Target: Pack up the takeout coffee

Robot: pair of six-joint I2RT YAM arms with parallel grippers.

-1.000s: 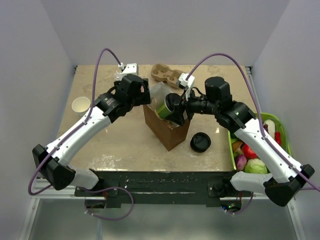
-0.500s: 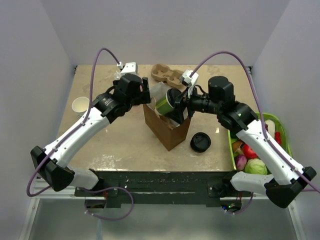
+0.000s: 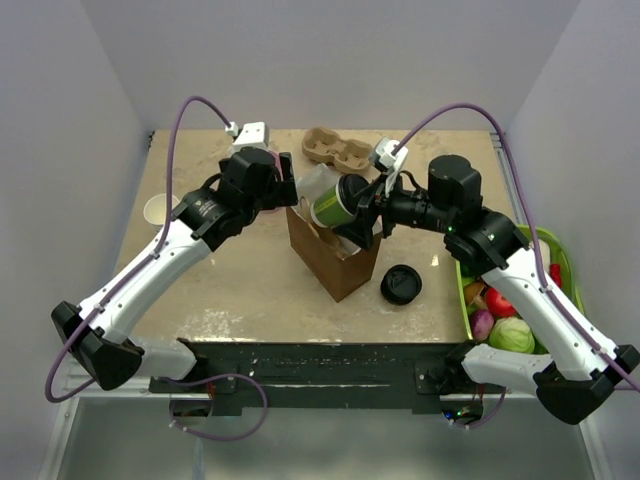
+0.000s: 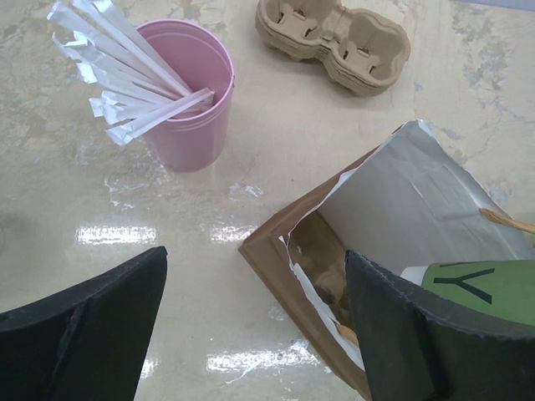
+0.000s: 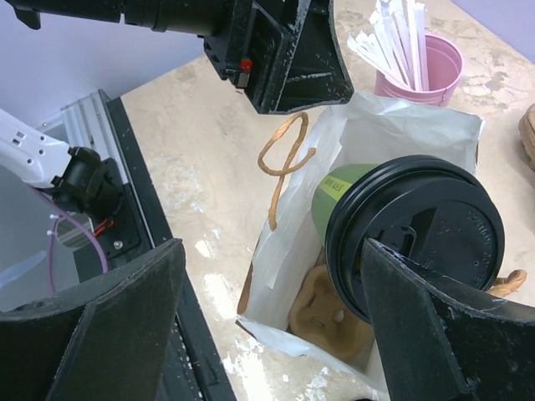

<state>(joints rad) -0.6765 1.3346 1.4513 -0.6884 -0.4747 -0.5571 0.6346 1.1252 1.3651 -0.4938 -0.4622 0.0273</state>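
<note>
Both grippers have drawn back slightly from the brown paper bag (image 3: pixel 335 265). A round black lid (image 3: pixel 400 284) lies just right of the bag. The takeout coffee (image 5: pixel 418 225) leans tilted in the bag's mouth, lid facing the spread right gripper (image 5: pixel 272 251). The left gripper (image 4: pixel 255 253), spread and empty, hovers over the bag's far-left corner, with a pink cup (image 4: pixel 188 125) beyond.

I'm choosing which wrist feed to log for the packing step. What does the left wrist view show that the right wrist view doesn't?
Only the left wrist: most of the cardboard cup carrier. Only the right wrist: the black lid on the green cup, the left hand open beside the paper bag, and a metal rail. Both: the pink cup of wrapped straws, the open bag, and the green cup's side in its mouth.
</note>
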